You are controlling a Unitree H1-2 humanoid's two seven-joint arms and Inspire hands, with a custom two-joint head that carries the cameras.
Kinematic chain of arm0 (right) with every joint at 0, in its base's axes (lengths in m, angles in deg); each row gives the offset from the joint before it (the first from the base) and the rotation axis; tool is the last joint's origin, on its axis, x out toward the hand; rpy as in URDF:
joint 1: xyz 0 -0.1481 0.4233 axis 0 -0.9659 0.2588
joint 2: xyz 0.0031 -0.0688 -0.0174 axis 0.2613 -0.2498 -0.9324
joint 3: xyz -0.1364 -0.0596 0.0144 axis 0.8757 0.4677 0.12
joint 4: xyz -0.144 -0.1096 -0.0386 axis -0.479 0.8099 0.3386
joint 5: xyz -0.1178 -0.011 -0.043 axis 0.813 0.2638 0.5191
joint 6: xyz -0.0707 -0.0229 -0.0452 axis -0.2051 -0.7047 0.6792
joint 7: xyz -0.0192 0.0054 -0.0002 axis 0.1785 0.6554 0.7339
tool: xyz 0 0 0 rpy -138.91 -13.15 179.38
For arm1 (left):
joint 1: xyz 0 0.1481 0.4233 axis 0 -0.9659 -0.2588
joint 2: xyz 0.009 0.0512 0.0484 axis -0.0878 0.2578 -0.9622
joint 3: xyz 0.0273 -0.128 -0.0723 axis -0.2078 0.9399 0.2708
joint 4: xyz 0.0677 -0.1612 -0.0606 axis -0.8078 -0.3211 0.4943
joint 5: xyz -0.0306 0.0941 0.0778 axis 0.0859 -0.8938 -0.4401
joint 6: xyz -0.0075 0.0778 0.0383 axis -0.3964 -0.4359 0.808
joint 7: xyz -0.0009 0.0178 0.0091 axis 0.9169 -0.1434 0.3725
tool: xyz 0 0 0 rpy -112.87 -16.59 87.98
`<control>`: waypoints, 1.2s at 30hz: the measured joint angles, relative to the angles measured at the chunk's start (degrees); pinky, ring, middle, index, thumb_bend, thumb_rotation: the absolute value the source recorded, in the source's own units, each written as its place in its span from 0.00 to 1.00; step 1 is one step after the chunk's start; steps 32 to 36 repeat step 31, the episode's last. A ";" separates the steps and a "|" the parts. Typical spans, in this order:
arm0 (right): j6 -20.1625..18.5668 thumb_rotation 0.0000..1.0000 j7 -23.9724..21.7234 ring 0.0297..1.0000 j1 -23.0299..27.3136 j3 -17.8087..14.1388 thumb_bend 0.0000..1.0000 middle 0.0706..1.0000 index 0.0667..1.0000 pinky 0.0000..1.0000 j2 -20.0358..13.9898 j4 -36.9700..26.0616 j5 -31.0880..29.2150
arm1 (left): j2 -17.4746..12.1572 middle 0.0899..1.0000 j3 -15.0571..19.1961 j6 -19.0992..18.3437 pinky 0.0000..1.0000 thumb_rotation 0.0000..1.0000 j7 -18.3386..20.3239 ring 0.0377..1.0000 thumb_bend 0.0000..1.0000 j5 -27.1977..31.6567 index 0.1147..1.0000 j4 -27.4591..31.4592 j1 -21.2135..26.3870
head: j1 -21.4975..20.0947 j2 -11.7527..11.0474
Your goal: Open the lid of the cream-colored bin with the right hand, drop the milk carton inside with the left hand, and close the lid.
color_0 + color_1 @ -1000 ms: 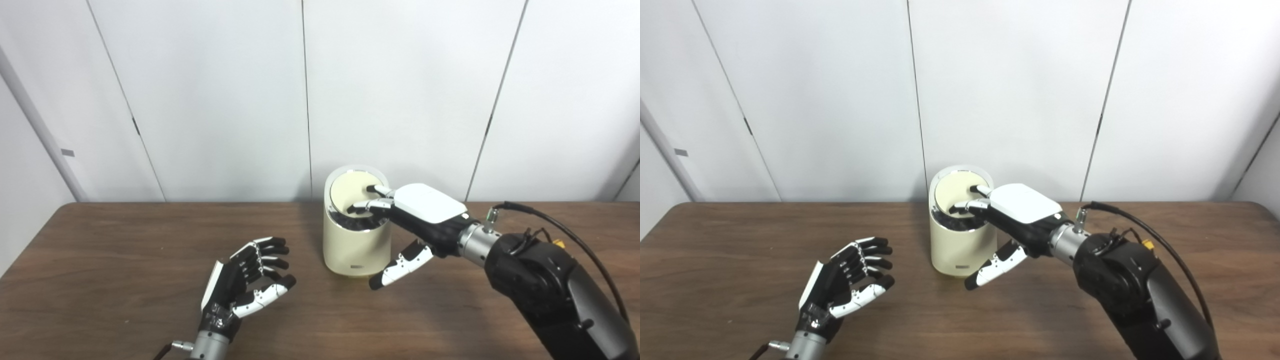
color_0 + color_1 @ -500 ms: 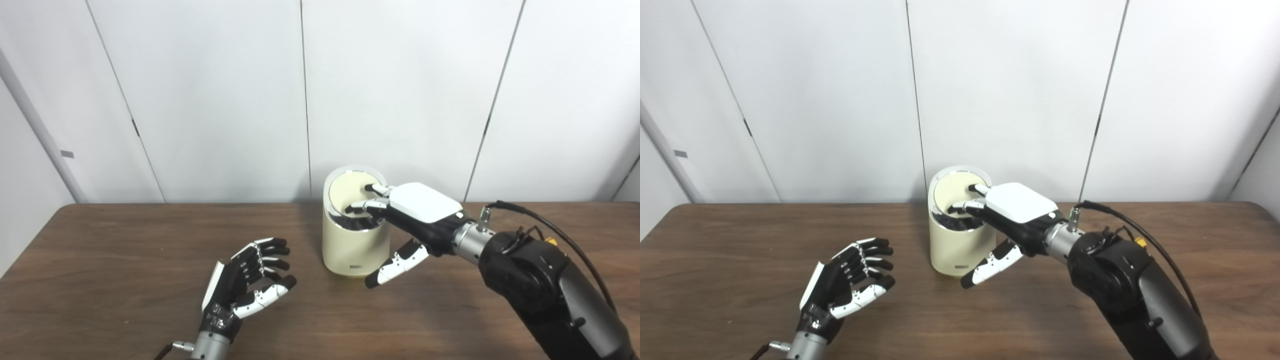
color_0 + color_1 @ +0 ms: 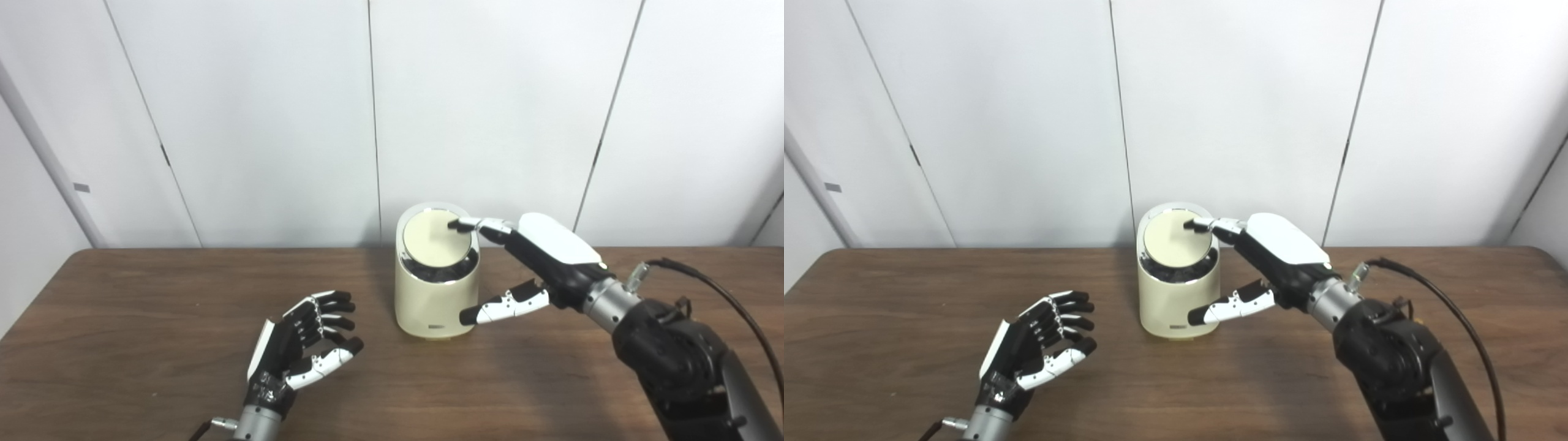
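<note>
We find the cream-colored bin point(image 3: 436, 278) near the worktop's far edge, its lid point(image 3: 437, 237) tilted, the spread right hand point(image 3: 539, 263) fingertips point(image 3: 454, 225) just above it; left hand point(image 3: 300, 343) spread, empty.

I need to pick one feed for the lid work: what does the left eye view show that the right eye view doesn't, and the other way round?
Only the left eye view: a longer stretch of the table along its left edge. Only the right eye view: the table's far right corner. Both: the right hand with its fingers at the lid of the cream-colored bin, thumb beside the bin's wall. The left hand is open and empty near the front. Neither view shows a milk carton.
</note>
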 measured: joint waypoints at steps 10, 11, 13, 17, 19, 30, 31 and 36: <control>-1.60 0.37 7.89 0.86 -11.29 -4.94 0.76 0.90 0.91 0.72 4.00 0.14 -5.30 | 0.03 0.67 0.05 0.08 0.48 0.18 0.30 0.59 0.73 0.40 0.70 -0.01 0.01 | 0.00 -0.09; -1.72 0.34 8.86 0.86 -12.59 -5.58 0.76 0.90 0.91 0.74 4.26 0.15 -5.58 | 0.04 0.67 0.05 0.19 0.48 0.17 0.38 0.59 0.72 0.78 0.70 -0.04 0.00 | 0.00 -0.09; -1.51 0.32 10.93 0.87 -14.93 -6.54 0.75 0.90 0.92 0.76 4.97 0.14 -6.75 | 0.03 0.66 0.12 1.06 0.49 0.16 0.48 0.59 0.72 1.51 0.70 -0.08 0.01 | 0.09 -0.26; -0.14 0.26 13.86 0.89 -19.32 -8.20 0.77 0.91 0.92 0.80 6.65 0.21 -10.81 | -0.05 0.67 0.17 2.41 0.49 0.14 0.44 0.59 0.72 1.58 0.71 -0.82 0.32 | -0.44 -0.26; 2.80 0.25 15.60 0.88 -20.45 -8.69 0.76 0.90 0.91 0.77 7.04 1.17 -12.97 | -0.20 0.66 0.19 3.21 0.50 0.12 0.44 0.59 0.72 1.51 0.71 -1.47 0.79 | -0.70 -0.44; 11.97 0.29 19.78 0.88 -22.09 -10.61 0.78 0.92 0.93 0.79 7.44 8.80 -19.93 | -0.72 0.67 0.09 4.56 0.49 0.11 0.84 0.59 0.70 1.69 0.72 -2.10 1.20 | -0.70 -0.44; 12.11 0.29 20.12 0.88 -22.32 -10.81 0.78 0.92 0.93 0.79 7.78 9.03 -20.63 | -0.80 0.67 0.09 4.56 0.49 0.11 0.91 0.59 0.70 1.72 0.72 -2.07 1.19 | -0.70 -0.44; 12.11 0.29 20.12 0.88 -22.32 -10.81 0.78 0.92 0.93 0.79 7.78 9.03 -20.63 | -0.80 0.67 0.09 4.56 0.49 0.11 0.91 0.59 0.70 1.72 0.72 -2.07 1.19 | -0.70 -0.44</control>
